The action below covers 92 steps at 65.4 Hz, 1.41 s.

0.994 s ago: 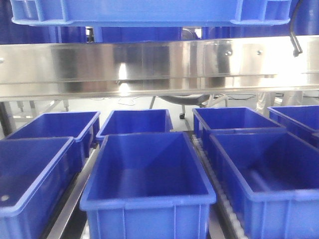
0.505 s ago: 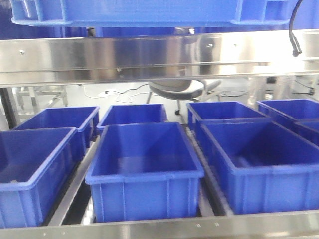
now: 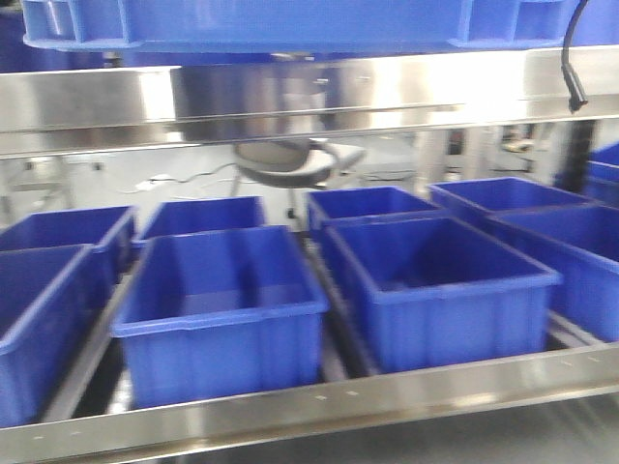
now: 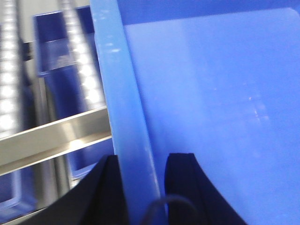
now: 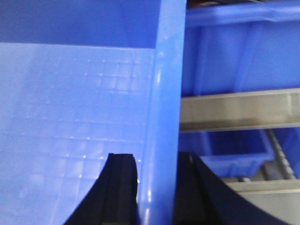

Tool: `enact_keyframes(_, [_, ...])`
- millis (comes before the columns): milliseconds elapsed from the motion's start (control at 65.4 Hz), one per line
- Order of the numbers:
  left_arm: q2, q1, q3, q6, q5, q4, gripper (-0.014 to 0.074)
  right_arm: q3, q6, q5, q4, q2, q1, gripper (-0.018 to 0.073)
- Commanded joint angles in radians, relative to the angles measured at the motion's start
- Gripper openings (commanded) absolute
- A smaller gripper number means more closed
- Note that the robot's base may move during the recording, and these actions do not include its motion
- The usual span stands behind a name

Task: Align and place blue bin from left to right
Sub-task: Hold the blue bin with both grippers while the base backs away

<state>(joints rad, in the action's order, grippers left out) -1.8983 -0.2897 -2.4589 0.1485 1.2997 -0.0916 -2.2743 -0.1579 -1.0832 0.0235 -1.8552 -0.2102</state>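
The blue bin hangs across the top of the front view, only its ribbed rim and lower wall showing. In the left wrist view my left gripper is shut on the bin's left wall rim, one black finger outside and the other inside. In the right wrist view my right gripper is shut on the bin's right wall rim, its fingers straddling the wall. The bin's gridded inner floor shows pale blue.
A steel rail crosses under the held bin. Below it, several smaller deep-blue open bins stand in rows on roller tracks, with another steel rail in front. A black cable hangs at the top right.
The view has shifted: the rows of smaller bins and the steel rail have slid left and higher in frame, and a front rail has come into view. The held bin stays at the top.
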Motion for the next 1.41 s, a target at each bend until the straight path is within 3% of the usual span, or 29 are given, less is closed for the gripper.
enact_keyframes(0, [0.029, -0.007, -0.016, -0.013, -0.079, 0.059, -0.0111, -0.018, 0.018, 0.104, 0.0, 0.013, 0.0, -0.007])
enact_keyframes(1391, [0.029, -0.007, -0.016, -0.013, -0.079, 0.059, -0.0111, -0.018, 0.018, 0.104, 0.0, 0.013, 0.0, -0.007])
